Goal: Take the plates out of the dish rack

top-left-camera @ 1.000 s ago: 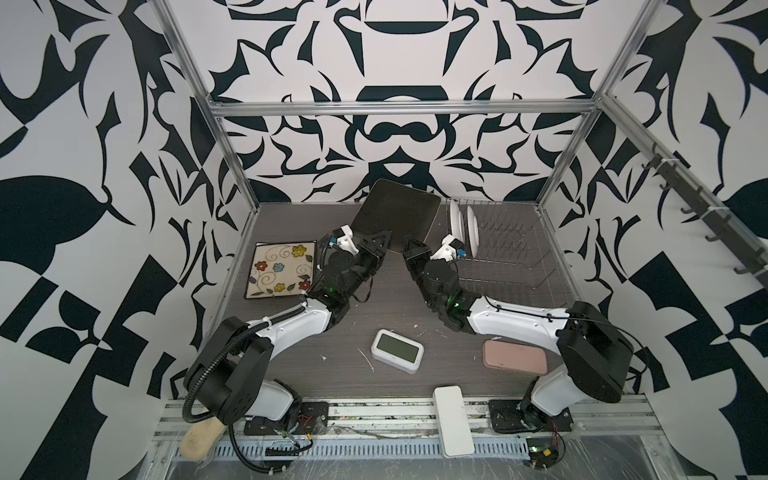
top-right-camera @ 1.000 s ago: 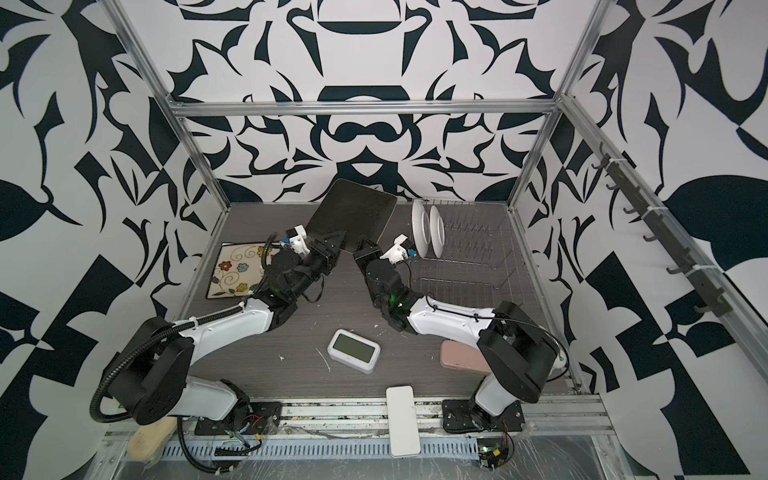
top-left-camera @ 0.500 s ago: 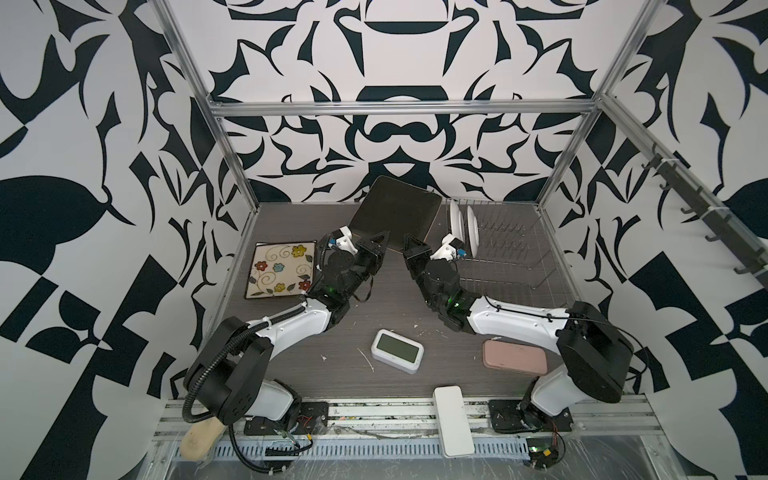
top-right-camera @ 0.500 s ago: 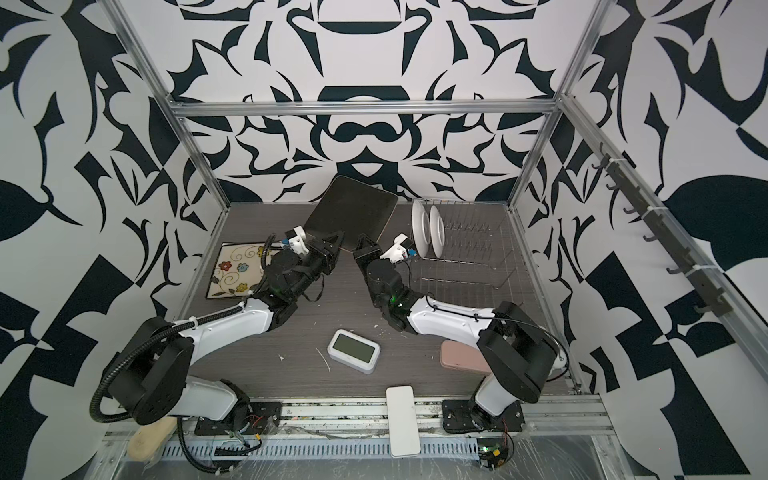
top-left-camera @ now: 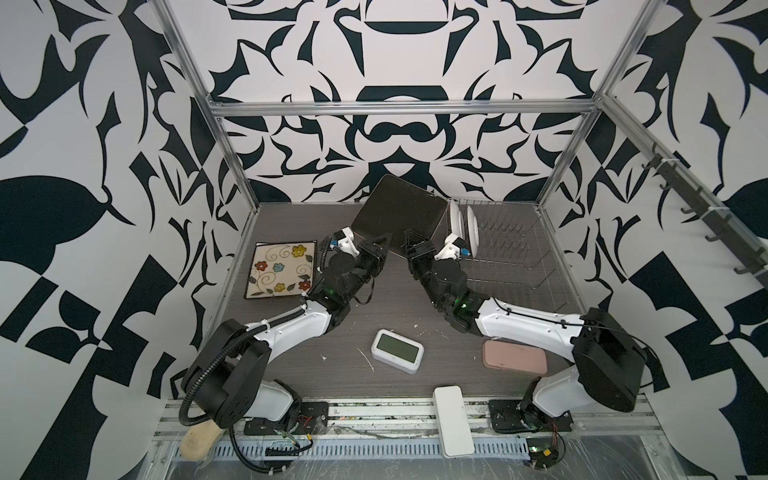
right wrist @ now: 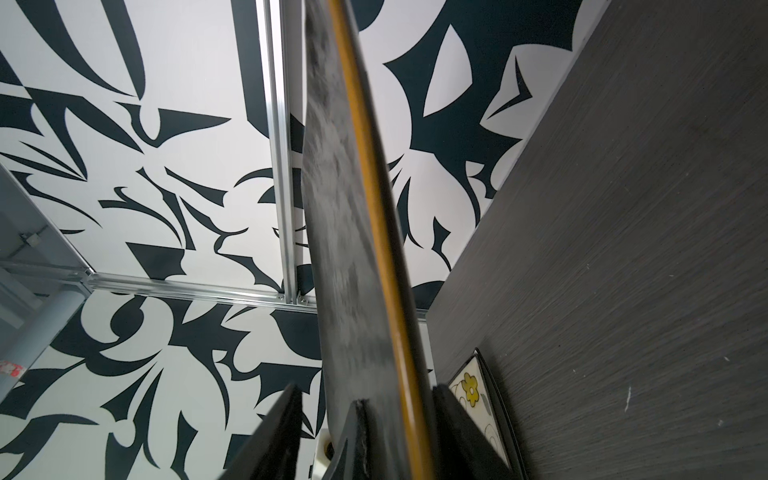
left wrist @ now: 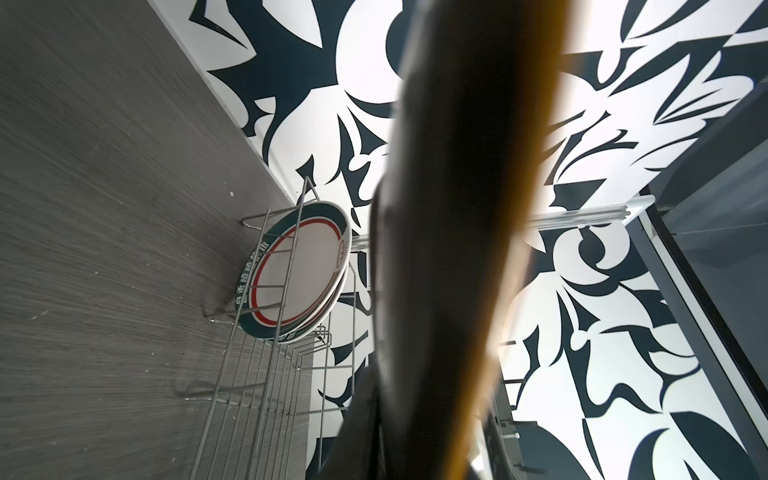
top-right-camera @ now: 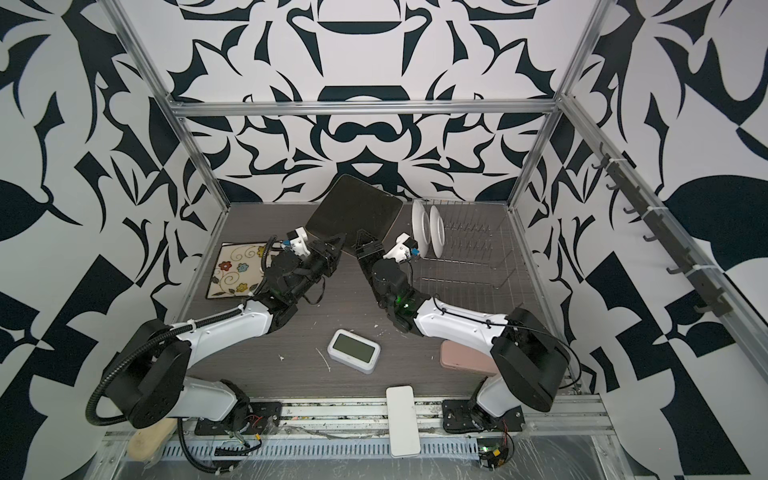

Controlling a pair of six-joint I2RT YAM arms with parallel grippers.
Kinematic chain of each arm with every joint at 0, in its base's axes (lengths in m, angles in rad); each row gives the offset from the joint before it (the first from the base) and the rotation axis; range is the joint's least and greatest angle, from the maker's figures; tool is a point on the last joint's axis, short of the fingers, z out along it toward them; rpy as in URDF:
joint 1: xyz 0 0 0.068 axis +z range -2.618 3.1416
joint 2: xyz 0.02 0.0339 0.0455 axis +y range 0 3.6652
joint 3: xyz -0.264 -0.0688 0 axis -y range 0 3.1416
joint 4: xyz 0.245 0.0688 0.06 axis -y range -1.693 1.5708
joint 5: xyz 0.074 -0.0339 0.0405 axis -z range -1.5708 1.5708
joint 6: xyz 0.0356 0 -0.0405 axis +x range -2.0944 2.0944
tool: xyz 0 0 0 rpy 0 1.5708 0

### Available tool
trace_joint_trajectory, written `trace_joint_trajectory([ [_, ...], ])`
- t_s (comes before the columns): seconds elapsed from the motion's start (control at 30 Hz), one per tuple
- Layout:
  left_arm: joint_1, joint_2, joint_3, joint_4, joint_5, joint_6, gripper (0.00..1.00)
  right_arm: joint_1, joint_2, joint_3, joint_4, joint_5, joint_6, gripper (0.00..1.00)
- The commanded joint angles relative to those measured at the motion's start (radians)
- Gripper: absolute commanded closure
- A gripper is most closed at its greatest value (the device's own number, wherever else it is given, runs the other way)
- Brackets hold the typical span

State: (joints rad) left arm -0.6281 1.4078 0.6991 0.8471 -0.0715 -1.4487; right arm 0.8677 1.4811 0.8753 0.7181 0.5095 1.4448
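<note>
**Left end effector (top-left-camera: 383, 243) clamped on raised dark square plate (top-left-camera: 397, 216); right end effector (top-left-camera: 417, 246) spread loose on the same edge**

Seen from above in both top views, at the centre of the frame, toward the back. Dark square plate with tan edge held aloft on edge, tilted, above the grey tabletop (top-left-camera: 299, 224) and just left of the dish rack (top-left-camera: 507, 245).

Lower edge of the plate running left to right across the frame, with both end effectors beneath it. Left one at the lower left part, jaws pinched onto the rim. Right one at the lower right corner, jaws parted wider than the rim, with a gap beside one finger (right wrist: 272, 438) in the right wrist view. Rest of the plate rising up and away from both, toward the upper middle of the frame.

Two round white plates (top-left-camera: 462, 224) upright at the left end of the rack. Floral square plate (top-left-camera: 281, 270) flat on the tabletop at middle left, just beside the left arm.

Judged a handover, with the weight apparently on the left grip alone. Bare tabletop and floral plate both to the left, so left arm nearer for setting down. Needs a swing from upright to flat; some risk of pivoting in a one-sided pinch.
</note>
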Motion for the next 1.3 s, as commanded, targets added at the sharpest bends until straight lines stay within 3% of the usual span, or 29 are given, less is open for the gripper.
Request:
trace_joint_trajectory([
  [0.0, 0.009, -0.055, -0.012, 0.077, -0.055, 0.051, 1.0, -0.009, -0.086, 0.007, 0.104, 0.006, 0.014, 0.44],
  [0.73, 0.048, -0.301, -0.129, -0.06, -0.22, 0.088, 1.0, -0.04, -0.101, -0.02, -0.013, -0.106, 0.051, 0.39],
  [1.27, 0.399, -0.547, -0.246, -0.286, -0.124, 0.027, 1.0, -0.068, -0.062, -0.011, -0.036, -0.234, 0.059, 0.38],
])
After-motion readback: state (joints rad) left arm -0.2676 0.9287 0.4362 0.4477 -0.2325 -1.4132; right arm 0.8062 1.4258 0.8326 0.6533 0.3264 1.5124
